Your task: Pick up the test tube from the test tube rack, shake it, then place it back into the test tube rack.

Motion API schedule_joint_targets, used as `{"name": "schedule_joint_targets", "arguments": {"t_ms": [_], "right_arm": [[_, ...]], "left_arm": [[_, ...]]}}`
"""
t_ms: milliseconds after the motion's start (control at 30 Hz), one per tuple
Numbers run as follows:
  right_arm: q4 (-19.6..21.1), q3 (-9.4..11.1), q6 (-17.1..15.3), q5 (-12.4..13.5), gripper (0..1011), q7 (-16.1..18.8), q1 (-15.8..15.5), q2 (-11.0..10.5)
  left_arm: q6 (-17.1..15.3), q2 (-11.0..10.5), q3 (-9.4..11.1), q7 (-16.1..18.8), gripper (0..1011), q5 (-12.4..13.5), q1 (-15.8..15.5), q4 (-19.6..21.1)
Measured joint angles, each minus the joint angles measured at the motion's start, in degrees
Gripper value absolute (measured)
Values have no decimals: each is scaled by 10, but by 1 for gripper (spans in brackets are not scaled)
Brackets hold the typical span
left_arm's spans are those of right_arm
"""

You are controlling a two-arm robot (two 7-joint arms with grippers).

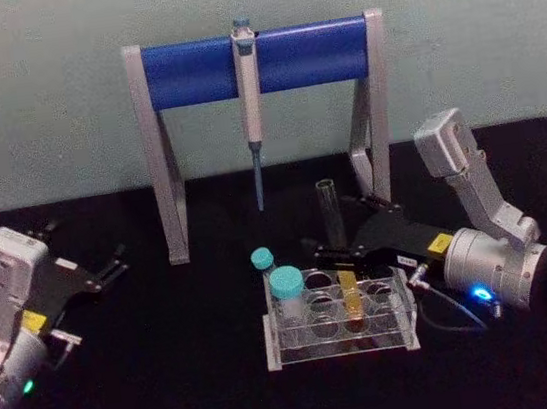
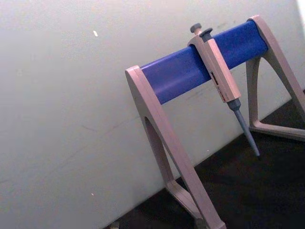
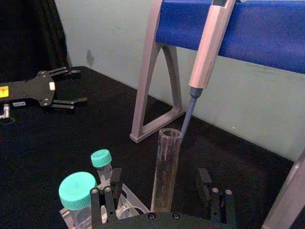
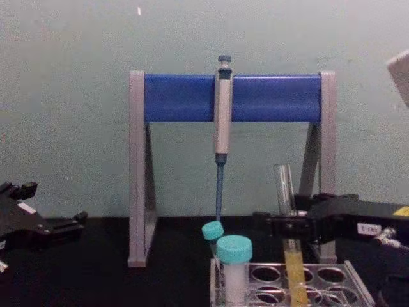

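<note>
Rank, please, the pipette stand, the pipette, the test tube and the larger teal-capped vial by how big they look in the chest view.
1. Pipette stand.
2. Pipette and test tube: similar length; the tube stands nearer and runs off the bottom edge, so unranked.
3. Larger teal-capped vial, also cut off below.

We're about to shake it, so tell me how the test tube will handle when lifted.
The test tube looks like thin smooth glass: probably slippery, and fragile if the open right tool straddling it squeezes hard. Uncapped, with yellow liquid low down, it is likely bottom-heavy but could spill if tilted. The left tool rests open, far left.
</note>
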State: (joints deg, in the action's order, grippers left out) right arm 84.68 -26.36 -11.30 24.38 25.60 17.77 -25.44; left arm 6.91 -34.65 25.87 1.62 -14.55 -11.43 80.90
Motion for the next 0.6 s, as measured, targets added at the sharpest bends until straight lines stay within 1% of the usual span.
{"name": "schedule_joint_targets", "arguments": {"t_ms": [267, 600], "right_arm": [[-13, -6, -2, -3, 1000, 2, 10, 8], [-13, -6, -3, -3, 1000, 2, 10, 8]], "left_arm": [[0, 0, 0, 0, 1009, 0, 0, 0], [0, 0, 0, 0, 1009, 0, 0, 0]]}}
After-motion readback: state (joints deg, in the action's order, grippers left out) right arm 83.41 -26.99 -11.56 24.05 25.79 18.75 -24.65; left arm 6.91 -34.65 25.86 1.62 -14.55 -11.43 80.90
